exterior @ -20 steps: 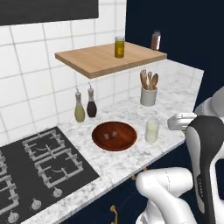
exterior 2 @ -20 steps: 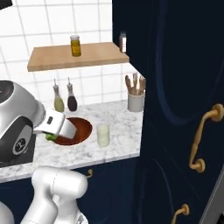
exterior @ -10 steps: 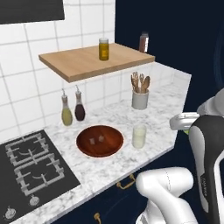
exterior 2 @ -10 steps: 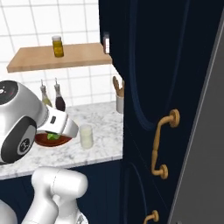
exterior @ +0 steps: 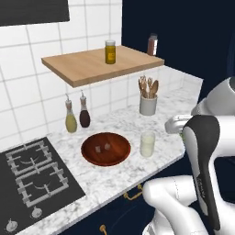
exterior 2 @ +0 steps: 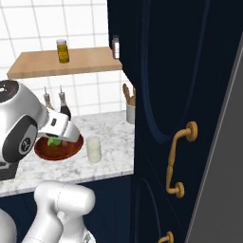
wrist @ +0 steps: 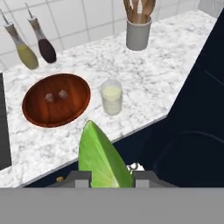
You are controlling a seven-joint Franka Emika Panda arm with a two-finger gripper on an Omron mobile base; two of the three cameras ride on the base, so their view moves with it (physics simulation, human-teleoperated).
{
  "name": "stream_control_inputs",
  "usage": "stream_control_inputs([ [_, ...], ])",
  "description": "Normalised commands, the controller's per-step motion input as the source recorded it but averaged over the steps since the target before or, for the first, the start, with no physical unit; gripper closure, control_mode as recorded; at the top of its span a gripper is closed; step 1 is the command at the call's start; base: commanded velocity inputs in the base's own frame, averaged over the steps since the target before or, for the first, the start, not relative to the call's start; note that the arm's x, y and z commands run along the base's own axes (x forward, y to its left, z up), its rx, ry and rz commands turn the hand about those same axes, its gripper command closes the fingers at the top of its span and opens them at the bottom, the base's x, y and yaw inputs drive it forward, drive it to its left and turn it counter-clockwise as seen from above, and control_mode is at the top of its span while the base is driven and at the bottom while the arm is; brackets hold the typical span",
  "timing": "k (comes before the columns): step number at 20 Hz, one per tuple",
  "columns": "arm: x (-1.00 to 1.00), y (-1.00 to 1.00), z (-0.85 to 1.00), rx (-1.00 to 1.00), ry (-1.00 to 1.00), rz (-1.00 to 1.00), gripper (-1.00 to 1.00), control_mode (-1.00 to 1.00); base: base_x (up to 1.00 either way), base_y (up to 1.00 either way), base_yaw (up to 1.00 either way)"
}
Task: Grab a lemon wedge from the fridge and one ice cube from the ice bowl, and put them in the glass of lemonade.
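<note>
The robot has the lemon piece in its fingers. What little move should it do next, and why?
Probably carry the lemon wedge forward until it hangs over the glass of lemonade. The gripper is shut on the wedge, but in the hand view it looks short of the counter's edge, with the glass farther ahead beside the ice bowl. Letting go now would likely miss the glass.

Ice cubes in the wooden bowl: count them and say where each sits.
2. One ice cube lies left of centre in the ice bowl; the other lies beside it, nearer the middle. None seems hidden.
</note>
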Motion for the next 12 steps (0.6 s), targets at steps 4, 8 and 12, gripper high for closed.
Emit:
stream_control_inputs([
  [4,0.69,0.28,-0.07,0.00,0.15,0.07,1.00,-1.00,0.00,0.00,0.00],
  [8,0.58,-0.40,-0.43,0.04,0.11,0.11,1.00,-1.00,0.00,0.00,0.00],
  [12,1.00,-0.04,-0.62,-0.04,0.16,0.00,1.00,-1.00,0.00,0.00,0.00],
])
